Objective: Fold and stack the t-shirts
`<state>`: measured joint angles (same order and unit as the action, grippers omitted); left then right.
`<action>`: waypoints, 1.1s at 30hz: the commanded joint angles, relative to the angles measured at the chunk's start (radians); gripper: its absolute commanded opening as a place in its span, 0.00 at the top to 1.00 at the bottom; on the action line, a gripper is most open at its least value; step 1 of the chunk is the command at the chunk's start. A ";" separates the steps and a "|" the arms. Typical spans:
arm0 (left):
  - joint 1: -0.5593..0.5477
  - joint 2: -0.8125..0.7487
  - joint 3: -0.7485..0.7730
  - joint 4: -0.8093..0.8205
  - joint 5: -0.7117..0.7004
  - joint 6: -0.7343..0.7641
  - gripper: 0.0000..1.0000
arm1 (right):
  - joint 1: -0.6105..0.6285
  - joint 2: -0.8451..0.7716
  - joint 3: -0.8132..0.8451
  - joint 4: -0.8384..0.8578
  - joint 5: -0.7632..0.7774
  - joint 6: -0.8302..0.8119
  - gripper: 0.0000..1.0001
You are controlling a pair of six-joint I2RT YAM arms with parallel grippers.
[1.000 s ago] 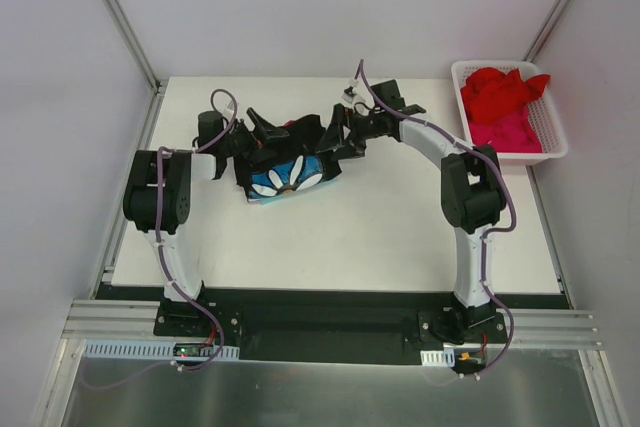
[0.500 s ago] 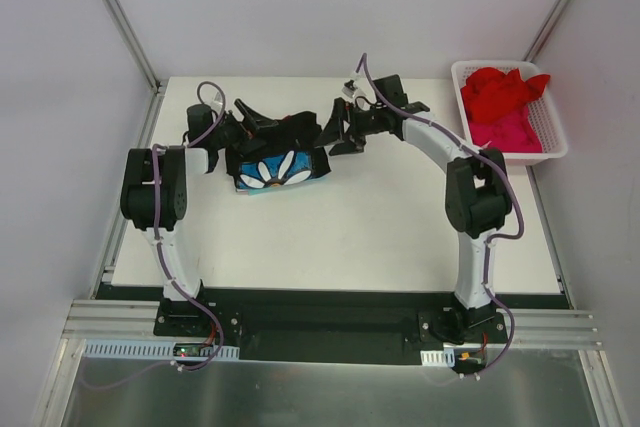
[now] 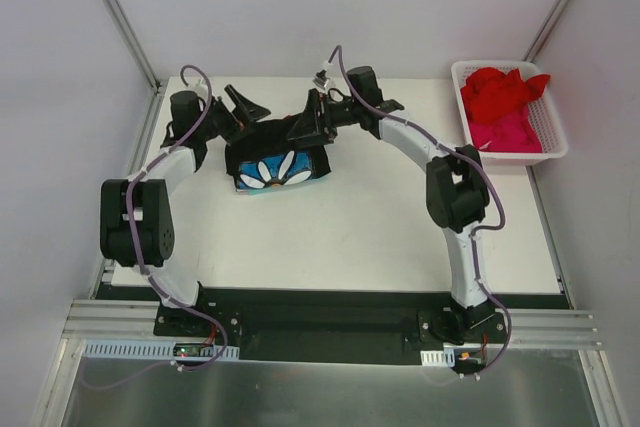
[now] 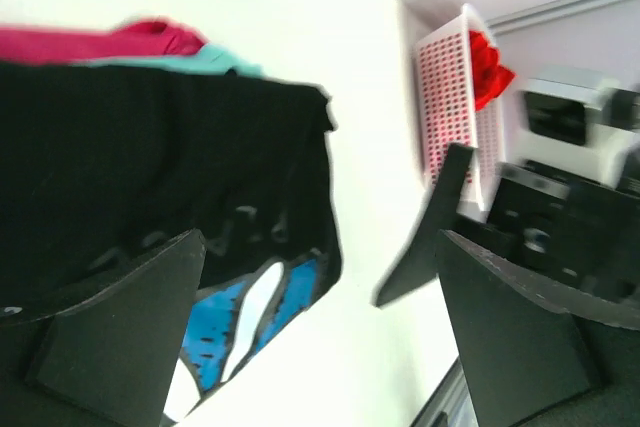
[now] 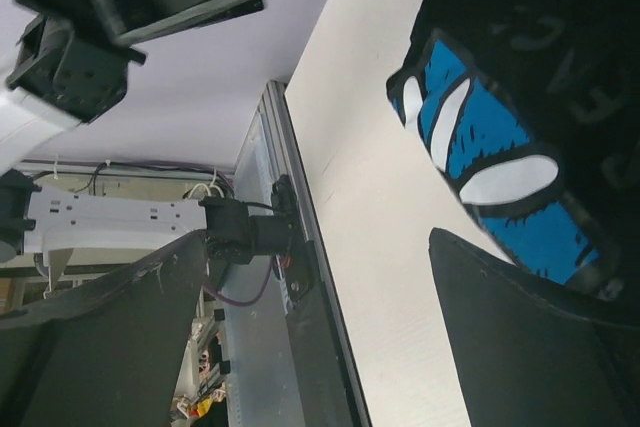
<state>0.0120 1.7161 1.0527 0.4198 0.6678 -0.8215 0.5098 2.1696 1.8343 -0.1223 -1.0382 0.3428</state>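
Left claw spread wide, holding nothing, at the far-left corner of the black t-shirt. That shirt lies folded mid-surface, flower print facing up. Right claw is also spread and empty, at the shirt's far-right corner. The basket at far right holds red and pink t-shirts, bunched and unfolded.

Risks: both my claws hang well clear of the cloth, but once they are lowered to it, a sideways move could snag the top layer and drag the fold open. It could also shove the whole pile askew, since soft cloth slides easily on the smooth surface.

Views: my left wrist camera shows a teal t-shirt and a pink t-shirt peeking out past the black one's edge, so it looks like a stack; the top view hardly shows that. The right wrist view gives the print and the surface rail. Only the top view shows both claws together with all the basket's contents.
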 commanded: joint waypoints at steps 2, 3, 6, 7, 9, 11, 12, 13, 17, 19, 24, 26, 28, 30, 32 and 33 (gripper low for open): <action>-0.009 -0.168 0.001 -0.064 -0.034 0.051 0.01 | 0.001 0.130 0.097 0.353 -0.114 0.194 0.04; -0.009 -0.185 -0.013 -0.059 -0.046 0.051 0.01 | -0.001 0.159 0.136 0.425 -0.132 0.294 0.04; -0.009 -0.230 -0.063 -0.047 -0.060 0.045 0.01 | -0.001 0.307 0.245 0.667 -0.187 0.447 0.04; -0.007 -0.240 -0.072 -0.046 -0.051 0.036 0.01 | 0.001 0.346 0.364 0.679 -0.200 0.491 0.04; -0.007 -0.253 -0.117 -0.009 -0.030 -0.005 0.01 | -0.005 0.452 0.474 0.679 -0.215 0.521 0.04; -0.009 -0.286 -0.173 0.013 -0.025 -0.021 0.01 | -0.017 0.493 0.559 0.678 -0.211 0.535 0.04; -0.009 -0.302 -0.190 0.014 -0.030 -0.019 0.01 | -0.022 0.504 0.556 0.676 -0.206 0.529 0.04; -0.010 -0.334 -0.207 0.016 -0.040 -0.018 0.01 | -0.027 0.498 0.543 0.676 -0.203 0.521 0.04; -0.009 -0.380 -0.249 0.016 -0.034 -0.021 0.01 | -0.062 0.458 0.390 0.676 -0.183 0.461 0.04; -0.037 -0.395 -0.256 0.017 -0.027 -0.033 0.01 | -0.073 0.455 0.355 0.690 -0.181 0.458 0.04; -0.044 -0.444 -0.290 0.013 -0.031 -0.041 0.01 | -0.076 0.487 0.356 0.719 -0.180 0.493 0.04; -0.044 -0.452 -0.296 0.004 -0.025 -0.041 0.01 | -0.076 0.501 0.376 0.731 -0.183 0.505 0.04; -0.044 -0.467 -0.299 -0.012 -0.024 -0.038 0.01 | -0.079 0.501 0.398 0.731 -0.183 0.513 0.04; -0.044 -0.483 -0.298 -0.021 -0.027 -0.031 0.01 | -0.082 0.483 0.402 0.733 -0.186 0.527 0.04; -0.044 -0.492 -0.295 -0.032 -0.028 -0.033 0.01 | -0.086 0.432 0.378 0.734 -0.194 0.525 0.04; -0.044 -0.493 -0.293 -0.033 -0.024 -0.033 0.01 | -0.091 0.409 0.358 0.745 -0.194 0.525 0.04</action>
<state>-0.0319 1.2690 0.7593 0.3893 0.6262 -0.8532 0.4232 2.6831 2.1891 0.5434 -1.2015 0.8543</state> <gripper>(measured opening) 0.991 0.962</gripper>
